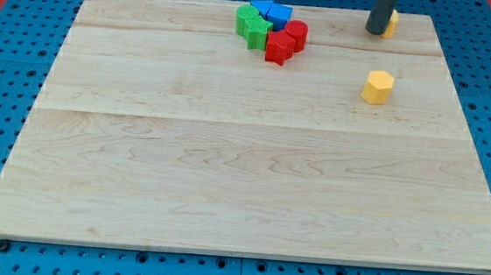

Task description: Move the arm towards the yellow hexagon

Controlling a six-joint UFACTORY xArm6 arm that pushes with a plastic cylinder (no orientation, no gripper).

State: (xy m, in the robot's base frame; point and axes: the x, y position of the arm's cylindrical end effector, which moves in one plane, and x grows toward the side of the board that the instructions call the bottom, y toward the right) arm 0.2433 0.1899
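The yellow hexagon (378, 86) lies on the wooden board (243, 172) at the view's upper right. My tip (377, 31) is at the view's top right, above the hexagon in the view and apart from it. A second yellow block (392, 23) sits just right of my tip, partly hidden by the rod; its shape cannot be made out.
A tight cluster lies at the view's top centre: two blue blocks (271, 13), two green blocks (252, 26), a red block (279, 47) and a red cylinder (297, 34). A blue pegboard (3, 92) surrounds the board.
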